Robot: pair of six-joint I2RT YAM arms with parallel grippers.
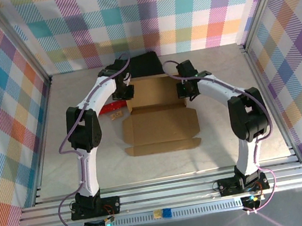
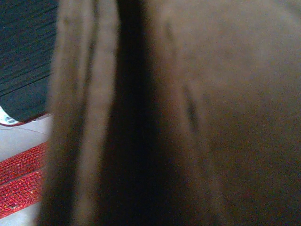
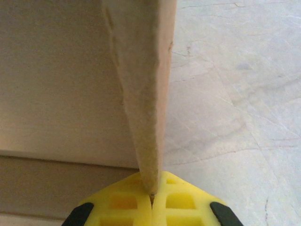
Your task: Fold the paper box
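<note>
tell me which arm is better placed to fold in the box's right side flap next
Right, probably. Its jaws are shut on the raised side flap of the paper box. The left jaws sit at the opposite far-left corner, closed on the cardboard edge.

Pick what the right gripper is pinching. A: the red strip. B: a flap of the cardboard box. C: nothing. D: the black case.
B: in the right wrist view the right gripper has its yellow fingers closed on the edge of a box flap.
</note>
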